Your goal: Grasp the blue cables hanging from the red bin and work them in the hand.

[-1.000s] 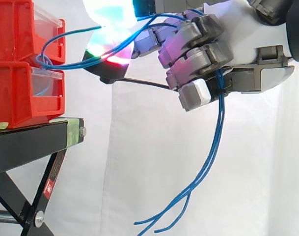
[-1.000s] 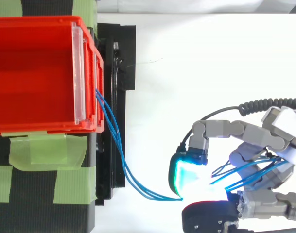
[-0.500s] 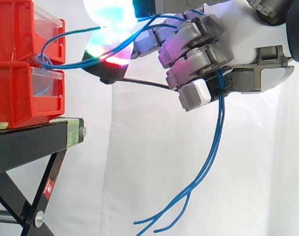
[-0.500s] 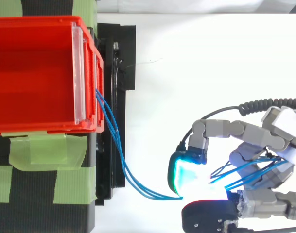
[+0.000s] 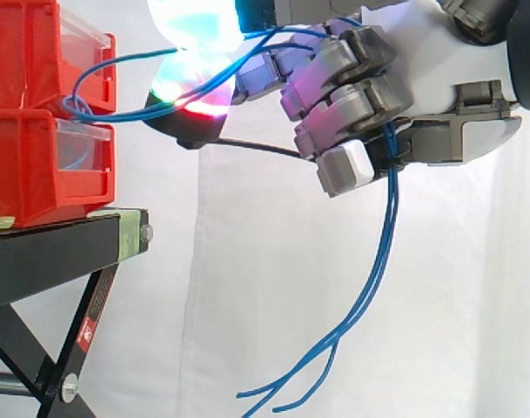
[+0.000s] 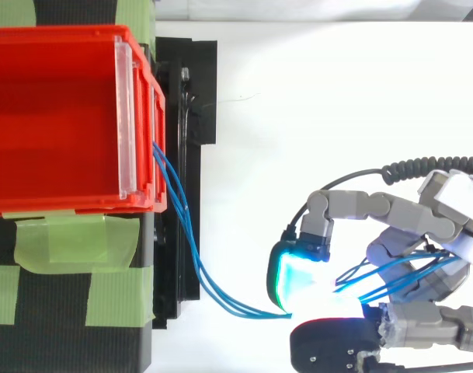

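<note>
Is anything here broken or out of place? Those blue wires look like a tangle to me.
Nothing looks broken. The cables run from the red bin to the hand, whose fingers curl round them; their loose ends dangle below it. The green tape on the stand is a bit rumpled.

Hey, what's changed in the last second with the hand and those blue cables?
Nothing visibly changed. The hand stays curled round the blue cables, which still run from the red bin and hang loose below the hand.
</note>
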